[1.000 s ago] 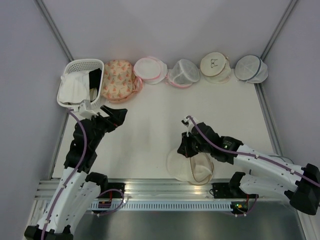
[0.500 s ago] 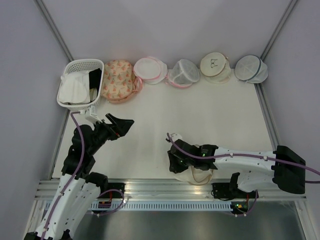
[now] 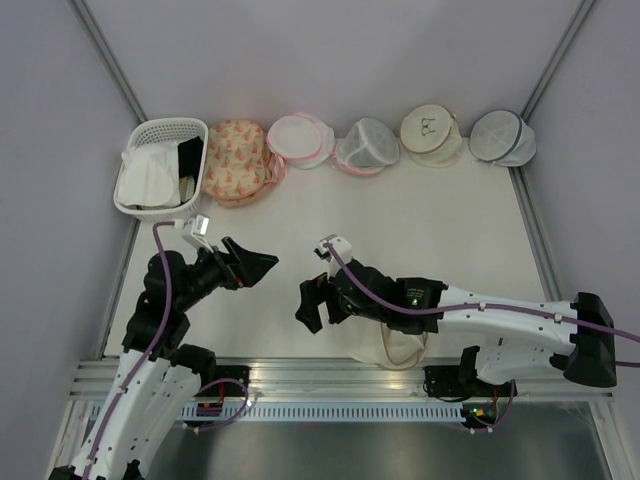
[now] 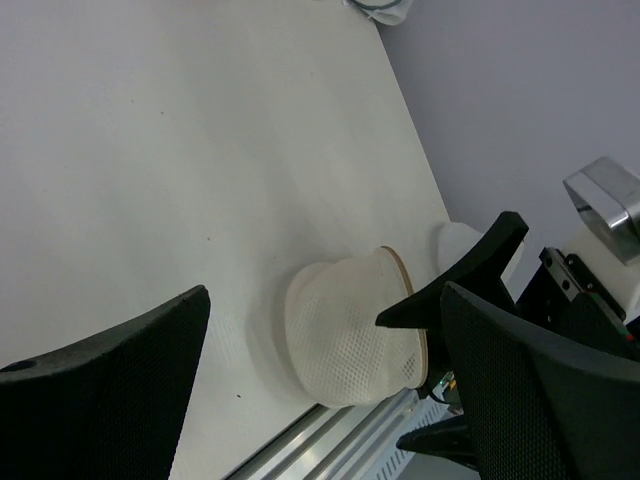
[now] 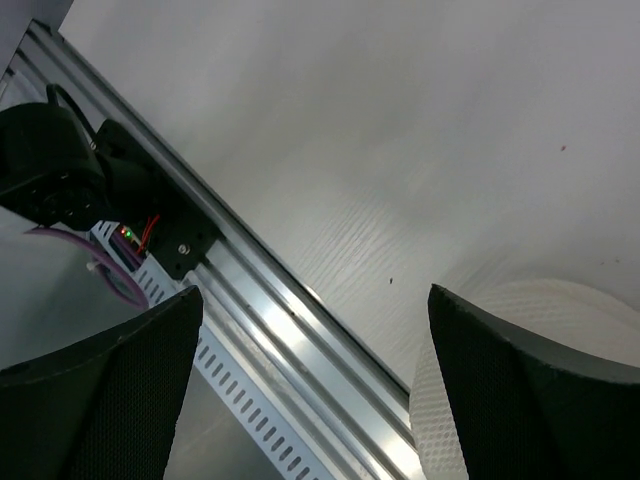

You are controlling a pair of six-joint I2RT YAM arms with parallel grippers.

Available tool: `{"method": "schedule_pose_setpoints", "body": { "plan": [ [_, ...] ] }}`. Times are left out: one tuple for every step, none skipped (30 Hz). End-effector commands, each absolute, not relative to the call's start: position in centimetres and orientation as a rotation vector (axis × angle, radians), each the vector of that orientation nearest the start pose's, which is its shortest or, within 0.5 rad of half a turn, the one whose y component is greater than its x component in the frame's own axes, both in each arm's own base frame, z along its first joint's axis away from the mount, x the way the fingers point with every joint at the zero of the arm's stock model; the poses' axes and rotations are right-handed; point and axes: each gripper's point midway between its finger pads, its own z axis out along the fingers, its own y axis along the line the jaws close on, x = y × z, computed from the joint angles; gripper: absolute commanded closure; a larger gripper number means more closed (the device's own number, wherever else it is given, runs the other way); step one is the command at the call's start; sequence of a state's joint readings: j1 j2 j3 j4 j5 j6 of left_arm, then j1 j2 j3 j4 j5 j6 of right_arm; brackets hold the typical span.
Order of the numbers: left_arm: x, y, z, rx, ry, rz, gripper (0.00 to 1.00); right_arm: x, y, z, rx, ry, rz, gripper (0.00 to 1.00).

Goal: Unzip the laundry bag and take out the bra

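The laundry bag (image 3: 392, 346), a cream-white mesh dome with tan trim, lies at the table's near edge, partly under my right arm. In the left wrist view the laundry bag (image 4: 345, 335) rests on its side by the metal rail. My right gripper (image 3: 316, 299) hovers open just left of the bag, holding nothing; in its own view the right gripper (image 5: 315, 300) frames bare table and rail, with the bag's mesh (image 5: 438, 440) at the right finger. My left gripper (image 3: 254, 262) is open and empty, pointing right toward the bag. The bra is hidden.
Along the back wall stand a white basket (image 3: 150, 132) holding white and black garments, a floral pouch (image 3: 234, 160), two pink-trimmed pouches (image 3: 300, 140), a tan-trimmed pouch with a black mark (image 3: 430, 130) and a blue-trimmed one (image 3: 502, 137). An aluminium rail (image 3: 330, 375) borders the near edge.
My right gripper let go of the laundry bag, opened wide and swung left off it. My left gripper moved right and nearer, toward the table's middle.
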State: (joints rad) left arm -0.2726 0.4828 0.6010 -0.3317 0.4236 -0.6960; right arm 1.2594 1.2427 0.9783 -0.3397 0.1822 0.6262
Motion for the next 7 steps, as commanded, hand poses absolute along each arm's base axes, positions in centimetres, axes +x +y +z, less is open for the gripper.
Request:
{"method": "schedule_pose_setpoints", "body": {
  "plan": [
    [18.29, -16.36, 25.95, 0.067, 1.868, -1.093, 0.0, 14.83, 34.96, 21.28, -0.509, 2.129, 0.758, 0.02],
    [18.16, -16.45, 25.97, 0.074, 1.868, -1.101, 0.0, 15.15, 34.82, 21.46, -0.495, 2.123, 0.744, 0.02],
    [18.06, -16.57, 25.83, 0.079, 1.876, -1.109, 0.0, 15.3, 34.78, 21.84, -0.483, 2.114, 0.742, 0.02],
    [17.96, -16.67, 25.68, 0.085, 1.881, -1.116, 0.0, 15.51, 34.68, 22.04, -0.469, 2.106, 0.736, 0.02],
    [17.93, -16.71, 25.56, 0.086, 1.886, -1.119, 0.0, 15.57, 34.69, 22.06, -0.465, 2.105, 0.735, 0.02],
    [17.95, -16.67, 25.52, 0.083, 1.886, -1.116, 0.0, 15.59, 34.69, 21.93, -0.466, 2.108, 0.73, 0.02],
    [17.86, -16.73, 25.43, 0.087, 1.889, -1.121, 0.0, 15.66, 34.62, 21.72, -0.469, 2.114, 0.719, 0.02]
  ]
}}
